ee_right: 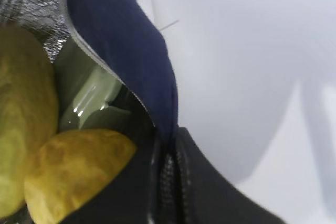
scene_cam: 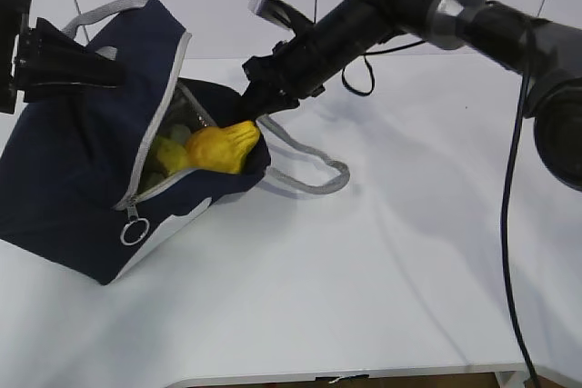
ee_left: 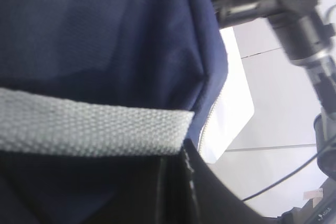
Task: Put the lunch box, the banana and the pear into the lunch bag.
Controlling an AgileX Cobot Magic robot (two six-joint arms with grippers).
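The navy lunch bag lies tilted on the table's left side, its mouth open toward the right. The orange-yellow pear sits in that mouth, pointed top outward. The banana shows as a yellow patch behind it, and the clear lunch box lies deeper against the foil lining. My right gripper is shut on the bag's navy rim, just above the pear and lunch box. My left gripper is shut at the bag's upper side by the grey webbing handle.
A second grey handle loop lies on the white table to the right of the bag. The zipper's ring pull hangs at the mouth's lower corner. A black cable droops under the right arm.
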